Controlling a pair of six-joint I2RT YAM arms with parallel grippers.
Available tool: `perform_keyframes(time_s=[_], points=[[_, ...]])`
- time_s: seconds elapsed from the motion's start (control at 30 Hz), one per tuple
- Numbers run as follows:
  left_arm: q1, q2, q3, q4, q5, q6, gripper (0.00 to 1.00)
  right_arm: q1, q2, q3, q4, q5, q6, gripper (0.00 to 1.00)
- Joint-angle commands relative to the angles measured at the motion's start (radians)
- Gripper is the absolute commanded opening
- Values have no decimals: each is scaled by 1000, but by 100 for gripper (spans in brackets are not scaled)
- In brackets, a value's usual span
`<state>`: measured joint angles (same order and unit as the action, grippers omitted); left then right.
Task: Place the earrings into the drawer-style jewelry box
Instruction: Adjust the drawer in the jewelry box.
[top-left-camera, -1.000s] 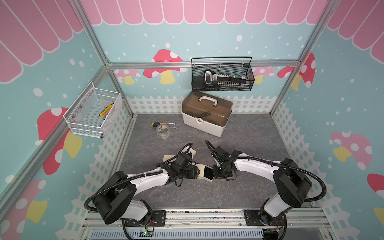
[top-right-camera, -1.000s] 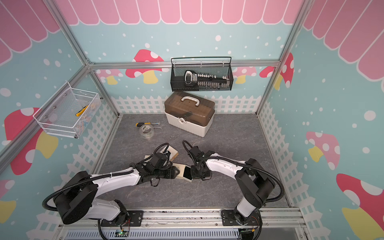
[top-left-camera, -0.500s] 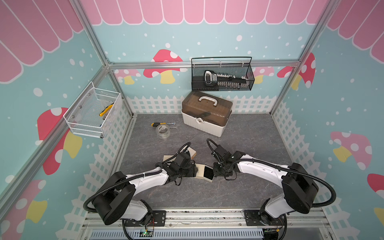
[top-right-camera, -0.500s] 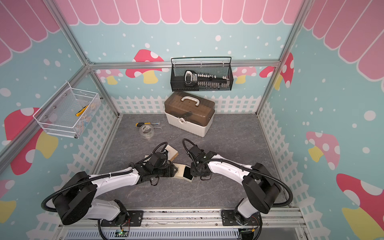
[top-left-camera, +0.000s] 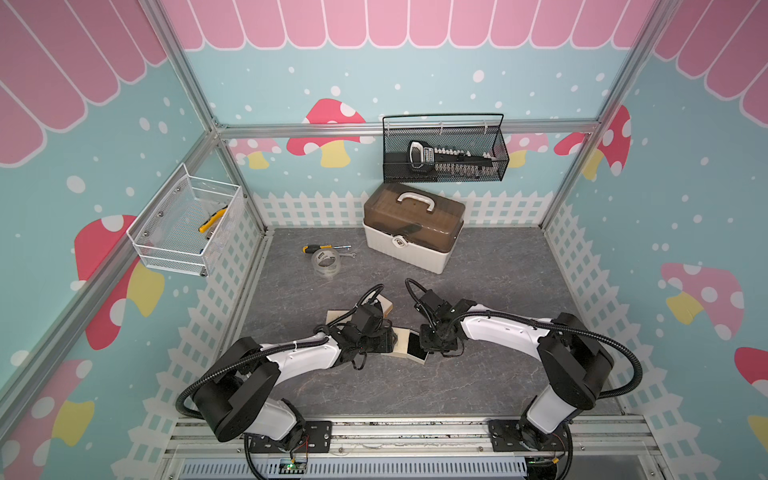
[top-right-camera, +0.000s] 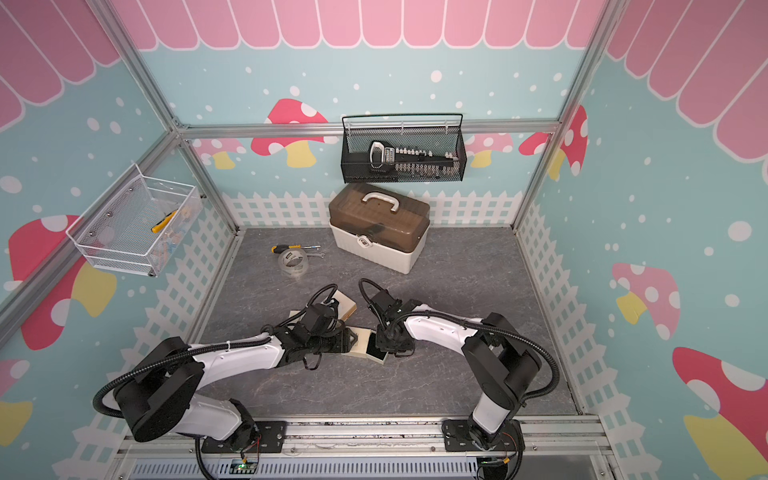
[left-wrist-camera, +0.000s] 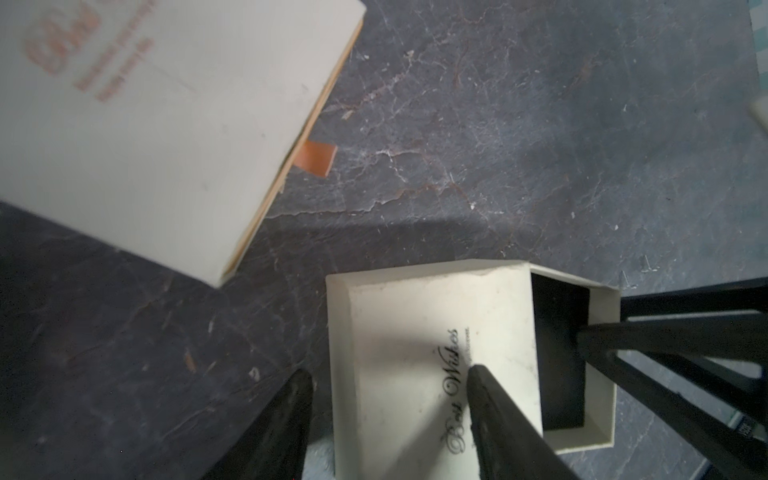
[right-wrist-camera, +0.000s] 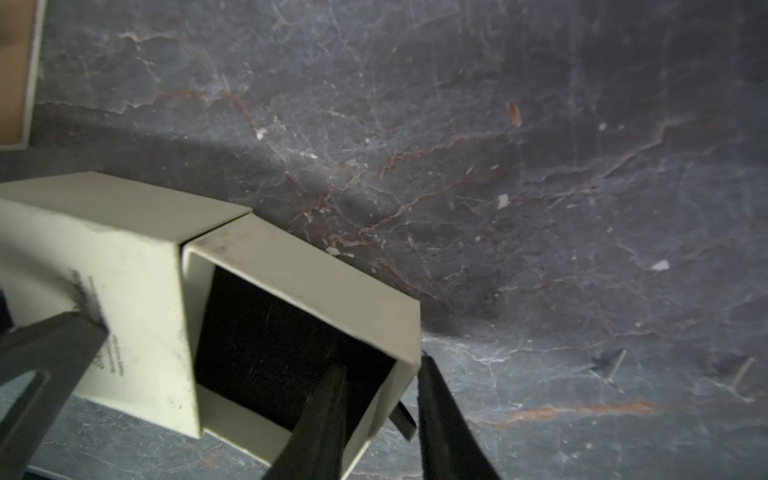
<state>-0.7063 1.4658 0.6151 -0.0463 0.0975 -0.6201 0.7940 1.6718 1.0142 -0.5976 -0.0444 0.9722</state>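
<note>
The drawer-style jewelry box (left-wrist-camera: 415, 353) is a small cream sleeve printed "Best Wishes". Its black-lined drawer (right-wrist-camera: 266, 332) is pulled partly out, and it shows in both top views (top-left-camera: 401, 345) (top-right-camera: 362, 344). My left gripper (left-wrist-camera: 388, 374) is open. One of its fingers (left-wrist-camera: 490, 399) lies on the sleeve's top, the other on the table beside it. My right gripper (right-wrist-camera: 381, 363) is open astride the drawer's front wall, one finger inside. A black pull tab (right-wrist-camera: 405, 419) hangs there. Two earrings (right-wrist-camera: 614, 368) (right-wrist-camera: 742, 370) lie on the grey table past the drawer.
A larger cream box (left-wrist-camera: 145, 124) with an orange tab lies close behind the left gripper (top-left-camera: 392, 338). At the back stand a brown-lidded toolbox (top-left-camera: 411, 232), a tape roll (top-left-camera: 326, 262) and a screwdriver (top-left-camera: 318, 248). Wire baskets (top-left-camera: 444, 151) (top-left-camera: 187, 224) hang on the walls.
The right arm's elbow has swung inward while its gripper stayed at the drawer's front. The box and the left arm have hardly moved.
</note>
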Motion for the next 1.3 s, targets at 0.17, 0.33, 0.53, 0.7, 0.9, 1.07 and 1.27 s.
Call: perform_keyframes(time_s=[0.17, 0.33, 0.53, 0.7, 0.9, 1.07, 1.27], points=[[6, 51, 5, -32, -14, 20, 54, 8, 9, 28, -38, 22, 14, 17], [7, 59, 5, -32, -17, 25, 54, 8, 4, 33, -53, 29, 10, 14], [7, 67, 11, -32, -16, 26, 54, 8, 5, 40, -70, 42, 3, 10], [7, 69, 15, -37, -20, 30, 54, 8, 11, 45, -71, 41, -1, 9], [6, 71, 19, -36, -9, 30, 54, 14, 23, 70, -68, 31, -10, 9], [7, 54, 11, -39, -14, 25, 54, 23, 37, 74, -66, 25, -10, 9], [6, 37, 8, -53, -31, 26, 54, 25, 40, 60, -65, 31, -4, 11]])
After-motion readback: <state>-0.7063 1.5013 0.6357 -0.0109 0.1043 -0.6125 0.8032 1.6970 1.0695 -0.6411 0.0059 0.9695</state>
